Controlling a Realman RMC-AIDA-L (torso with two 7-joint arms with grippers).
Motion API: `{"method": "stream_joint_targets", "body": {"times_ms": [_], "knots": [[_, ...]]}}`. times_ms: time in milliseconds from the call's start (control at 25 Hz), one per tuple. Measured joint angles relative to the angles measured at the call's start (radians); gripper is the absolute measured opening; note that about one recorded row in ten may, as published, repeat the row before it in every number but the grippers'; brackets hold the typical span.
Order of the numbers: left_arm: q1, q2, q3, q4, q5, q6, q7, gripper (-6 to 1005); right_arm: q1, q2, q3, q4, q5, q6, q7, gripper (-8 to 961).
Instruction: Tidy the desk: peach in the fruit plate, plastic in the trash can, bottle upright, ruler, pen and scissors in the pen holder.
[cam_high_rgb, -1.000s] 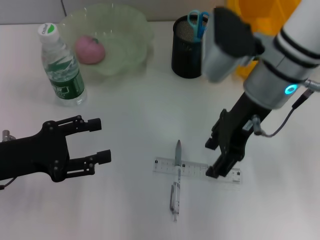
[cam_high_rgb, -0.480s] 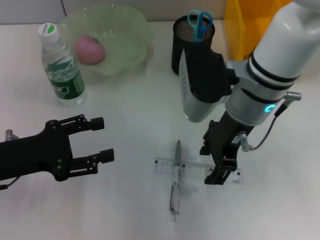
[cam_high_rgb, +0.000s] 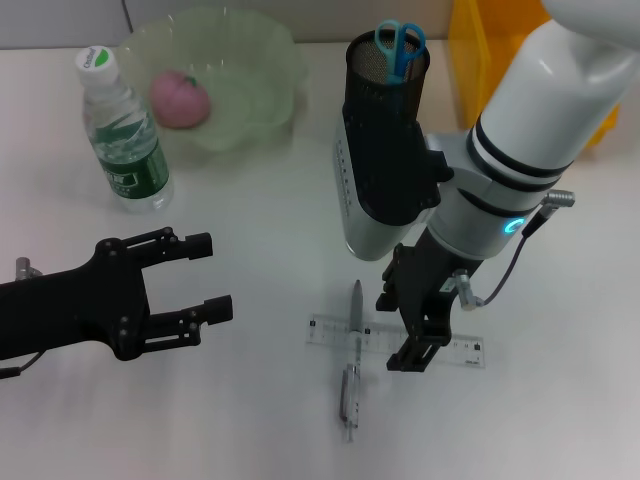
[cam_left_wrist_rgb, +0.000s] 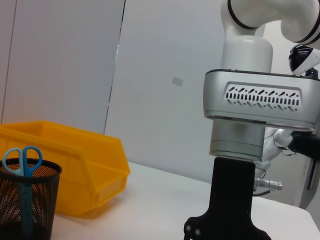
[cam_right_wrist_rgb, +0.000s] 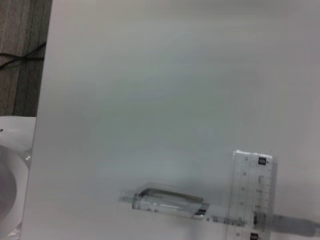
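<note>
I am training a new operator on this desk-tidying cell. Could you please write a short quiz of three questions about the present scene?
1. True or false: the peach lies in the fruit plate.
2. What already stands in the pen holder? A) ruler B) scissors C) pen
3. Fill in: the pen lies ____ the ruler.

Key
1. True.
2. B, the scissors.
3. Across; the right gripper is above the ruler, and the left gripper is open, off to the side.

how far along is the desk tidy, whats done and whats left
Done: peach in the fruit plate, bottle upright, scissors in the pen holder. In hand: right gripper low over the ruler. Left: ruler and pen, lying crossed. Left gripper open, idle. Plastic visible: bottle, fruit plate, yellow bin.
</note>
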Motion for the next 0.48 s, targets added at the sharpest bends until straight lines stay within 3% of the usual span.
{"method": "stream_joint_targets", "body": {"times_ms": [480], "knots": [[0.0, 0.001, -0.001, 0.0, -0.003, -0.001, 0.004, 774, -0.003, 0.0, -0.061, 0.011, 0.012, 0.065, 0.008, 689]]}}
